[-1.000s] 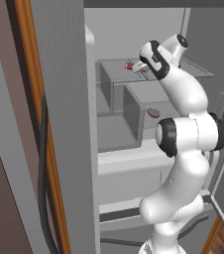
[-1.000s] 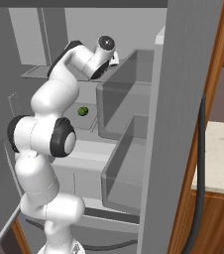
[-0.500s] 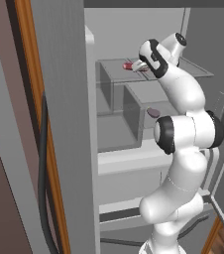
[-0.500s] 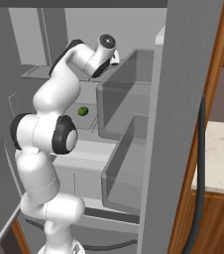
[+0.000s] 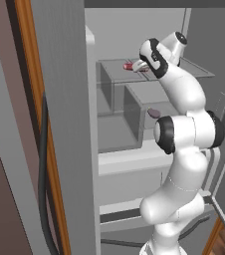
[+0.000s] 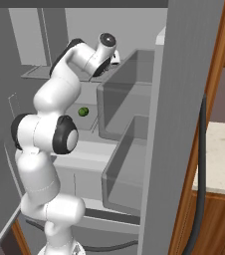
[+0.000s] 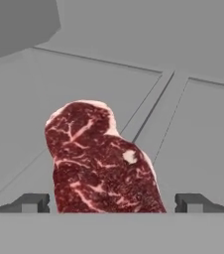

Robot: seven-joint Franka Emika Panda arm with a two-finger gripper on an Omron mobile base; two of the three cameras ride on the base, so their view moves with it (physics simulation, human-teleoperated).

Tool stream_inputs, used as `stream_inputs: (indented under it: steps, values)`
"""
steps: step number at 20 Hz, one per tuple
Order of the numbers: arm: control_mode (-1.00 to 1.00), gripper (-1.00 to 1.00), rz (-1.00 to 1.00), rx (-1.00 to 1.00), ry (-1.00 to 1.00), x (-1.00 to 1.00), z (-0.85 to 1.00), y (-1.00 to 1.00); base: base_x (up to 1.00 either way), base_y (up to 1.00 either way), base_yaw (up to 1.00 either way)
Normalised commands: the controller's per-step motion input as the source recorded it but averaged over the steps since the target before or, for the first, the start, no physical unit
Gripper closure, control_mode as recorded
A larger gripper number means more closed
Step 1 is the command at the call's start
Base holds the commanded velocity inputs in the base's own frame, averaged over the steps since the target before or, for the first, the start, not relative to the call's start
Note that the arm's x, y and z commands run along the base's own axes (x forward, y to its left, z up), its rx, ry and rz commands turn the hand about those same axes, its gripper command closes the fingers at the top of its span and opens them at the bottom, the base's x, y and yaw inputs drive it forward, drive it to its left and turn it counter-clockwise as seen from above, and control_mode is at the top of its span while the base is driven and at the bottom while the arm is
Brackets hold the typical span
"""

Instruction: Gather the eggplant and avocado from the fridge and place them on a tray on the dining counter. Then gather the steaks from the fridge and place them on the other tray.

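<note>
Gripper [image 7: 112,202] is spread wide inside the fridge [image 5: 134,124], one finger either side of the steak [image 7: 99,161] on the shelf.

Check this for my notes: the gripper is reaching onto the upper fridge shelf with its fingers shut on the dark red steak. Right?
Not quite. The gripper is on the upper shelf of the fridge at the dark red steak, but its fingers are open, standing wide on either side of the meat. The hand view shows it.
</note>
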Motion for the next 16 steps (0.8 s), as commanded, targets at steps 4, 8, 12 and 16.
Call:
stream_inputs:
  steps: [4,8,12,16]
  values:
    - [-1.0,1.0,0.0,0.0,0.08,0.0,-0.29,0.14,0.0,0.0,0.0]
    - [-1.0,1.0,0.0,0.0,0.04,0.0,-0.15,0.08,0.0,0.0,0.0]
    - [-1.0,1.0,0.01,0.0,0.0,-0.08,-0.07,0.1,0.0,0.0,0.0]
    - [-1.0,1.0,0.0,0.0,0.0,-0.33,0.0,0.0,0.0,0.0,0.0]
